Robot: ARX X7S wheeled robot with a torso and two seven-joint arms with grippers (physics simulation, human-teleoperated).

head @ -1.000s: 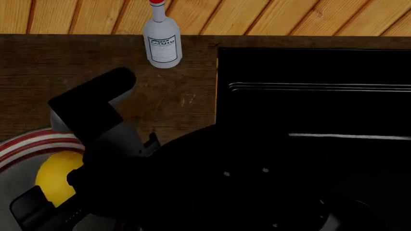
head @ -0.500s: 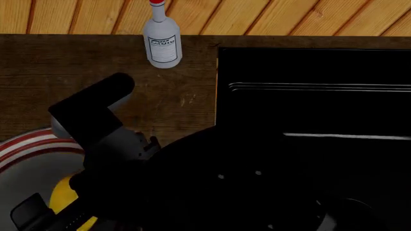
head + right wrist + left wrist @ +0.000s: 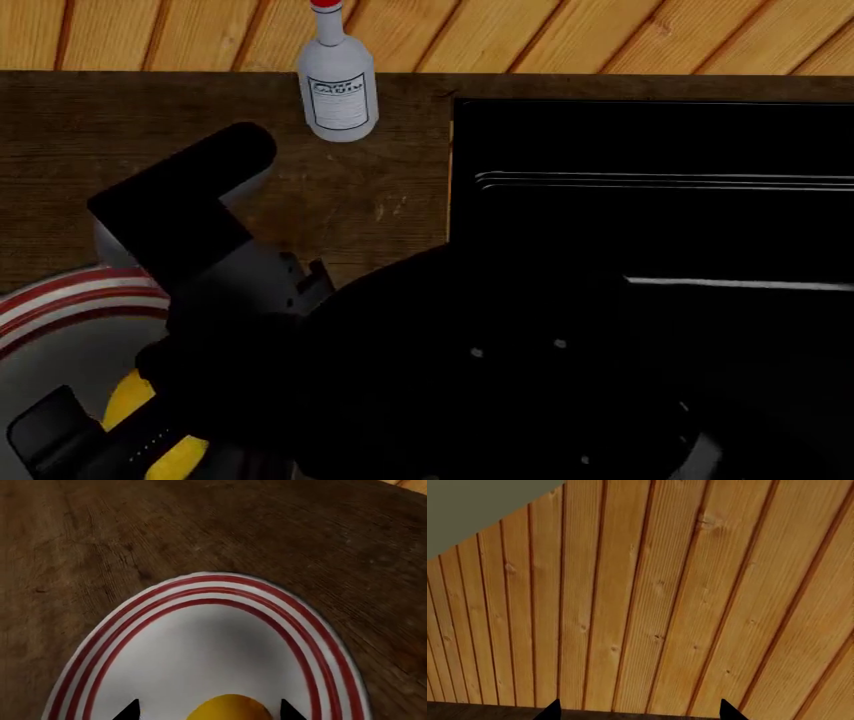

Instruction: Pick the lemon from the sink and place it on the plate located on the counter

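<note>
Head view: bottle, label illegible

Tabletop: dark brown wood with coarse visible grain, matt finish; the wall behind it is lighter orange wooden slats, knotted and finely ribbed. Sink: glossy black with thin pale highlights. Plate: smooth grey surface with red and white rim stripes; lemon smooth, bright yellow; bottle pale, plastic-looking.
</note>
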